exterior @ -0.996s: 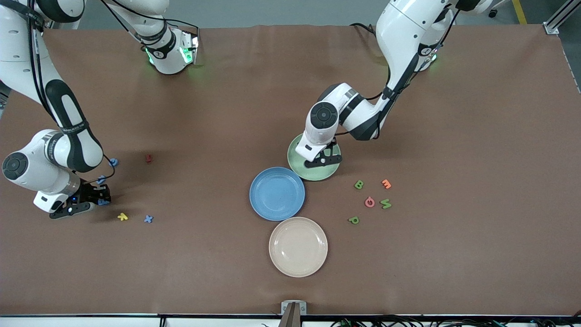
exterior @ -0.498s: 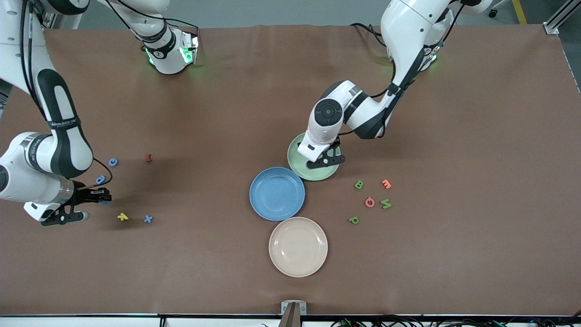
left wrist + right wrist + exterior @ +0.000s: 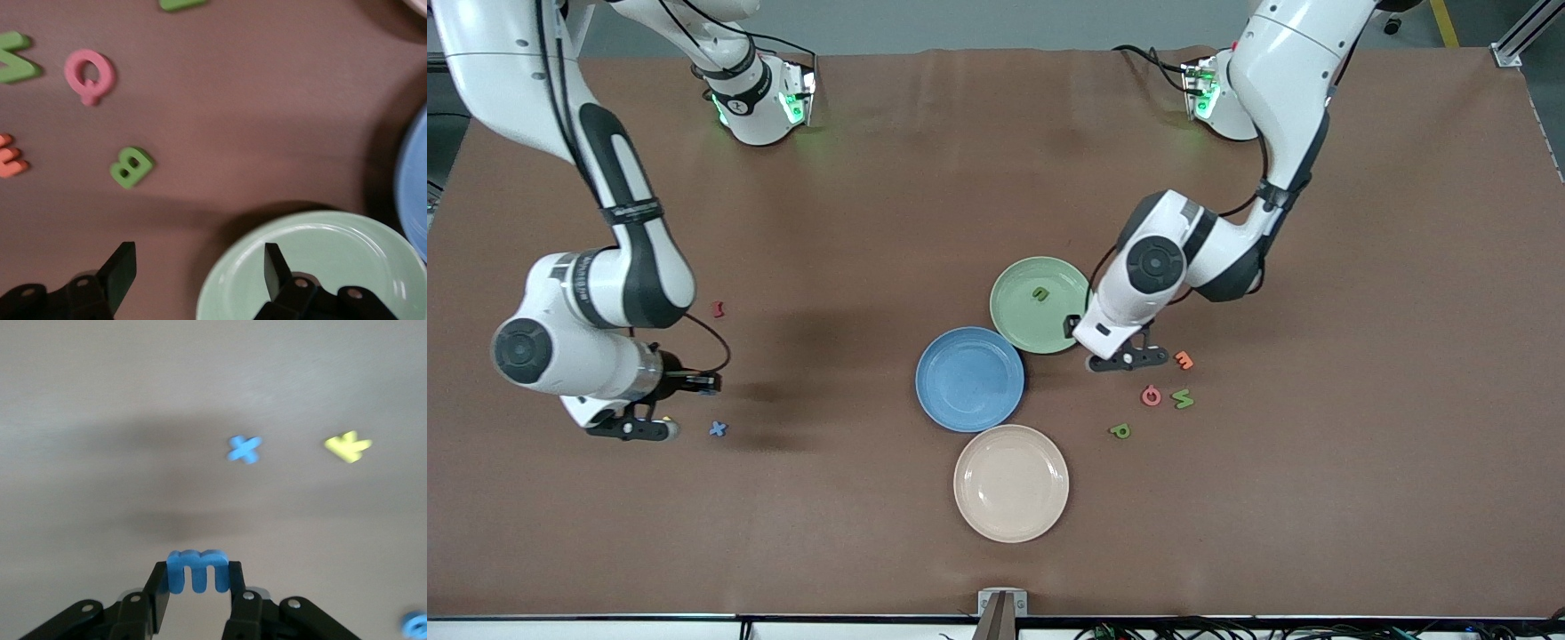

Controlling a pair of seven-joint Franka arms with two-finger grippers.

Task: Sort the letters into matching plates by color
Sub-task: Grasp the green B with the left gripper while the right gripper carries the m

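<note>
Over the worktop (image 3: pixel 854 196), the blue plate (image 3: pixel 969 380) lies toward the left arm's end from the right end effector (image 3: pixel 198 600), which pinches a blue letter (image 3: pixel 197 571), while the spread left end effector (image 3: pixel 200 263) hovers just beside the green B (image 3: pixel 131 167).

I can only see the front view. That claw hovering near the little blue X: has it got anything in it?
Observer: Yes. The right wrist view shows the right gripper shut on a blue letter.
Operator: And the claw by the green plate?
Observer: The left gripper is open and empty, one finger over the green plate, one over the table.
Operator: Is anything hidden under it?
Observer: A green B lies on the table beside that plate; the arm hides it from you.
</note>
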